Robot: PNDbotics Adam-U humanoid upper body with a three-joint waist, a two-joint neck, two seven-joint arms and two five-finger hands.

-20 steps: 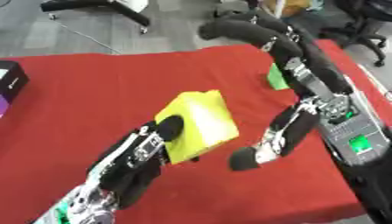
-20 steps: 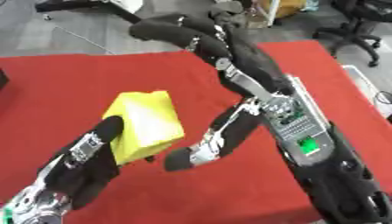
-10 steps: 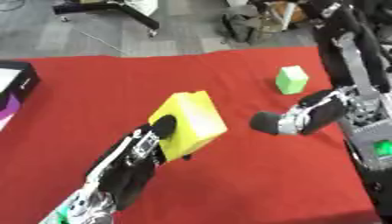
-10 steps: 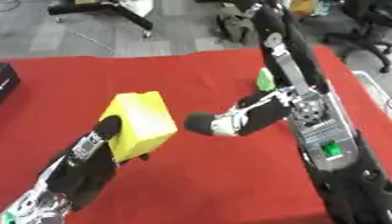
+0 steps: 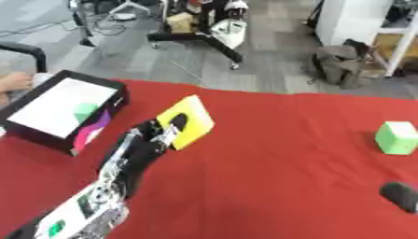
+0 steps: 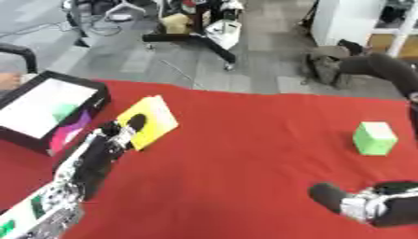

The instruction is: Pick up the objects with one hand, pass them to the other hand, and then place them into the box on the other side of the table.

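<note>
Yellow block (image 5: 190, 121) sits gripped in the left hand (image 5: 155, 137), near the box (image 5: 49, 109).

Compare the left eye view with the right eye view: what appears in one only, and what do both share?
Left eye view only: nothing clear. Right eye view only: more of the right robot hand with its silver thumb joint, plus a dark finger at the upper right. Both share the left robot hand holding the yellow block, the black box with a green object inside, the green cube and the red tablecloth.

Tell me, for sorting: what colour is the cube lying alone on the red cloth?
Green: the small cube, clearest in the left eye view.
</note>
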